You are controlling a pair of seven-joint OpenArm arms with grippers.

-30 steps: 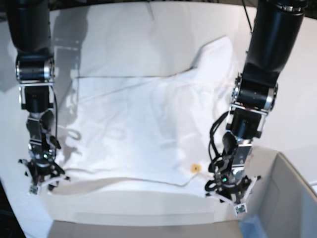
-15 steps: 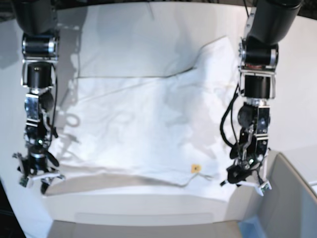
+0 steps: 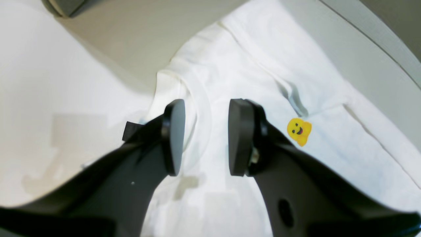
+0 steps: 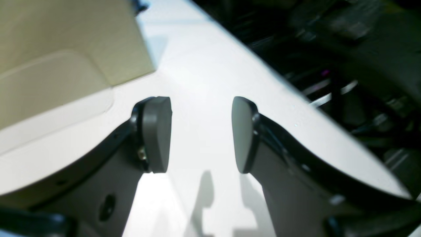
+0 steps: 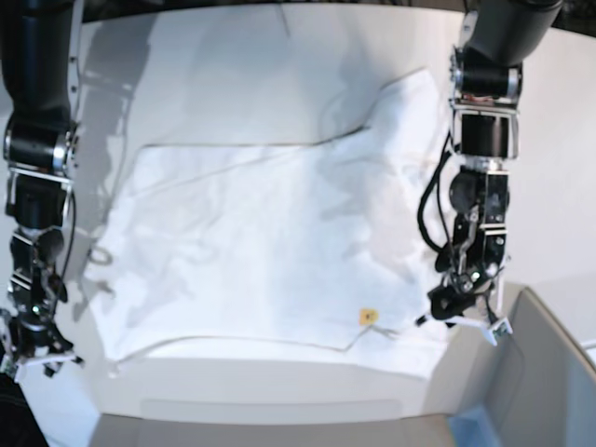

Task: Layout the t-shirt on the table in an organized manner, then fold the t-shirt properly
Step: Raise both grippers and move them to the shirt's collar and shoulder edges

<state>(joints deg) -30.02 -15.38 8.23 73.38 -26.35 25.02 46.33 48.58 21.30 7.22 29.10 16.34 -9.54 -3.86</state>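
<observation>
Base camera high up, looks straight down on table [image 5: 233,56]; whole t-shirt [image 5: 270,242] fits in, far away. Left wrist camera sits behind left gripper [image 3: 204,138], very close, looks down at t-shirt near yellow print [image 3: 298,131]; same print [image 5: 369,317] seen from base. Right wrist camera behind right gripper [image 4: 201,135], close, faces bare table edge beside t-shirt.

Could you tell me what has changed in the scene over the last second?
Both arms have drawn apart from the near hem. The right gripper swung outward past the shirt's corner over bare table; the left gripper shifted outward and slightly away from the near edge, above the t-shirt near its small yellow print. Both are open and hold nothing. The shirt lies spread much as before.
</observation>
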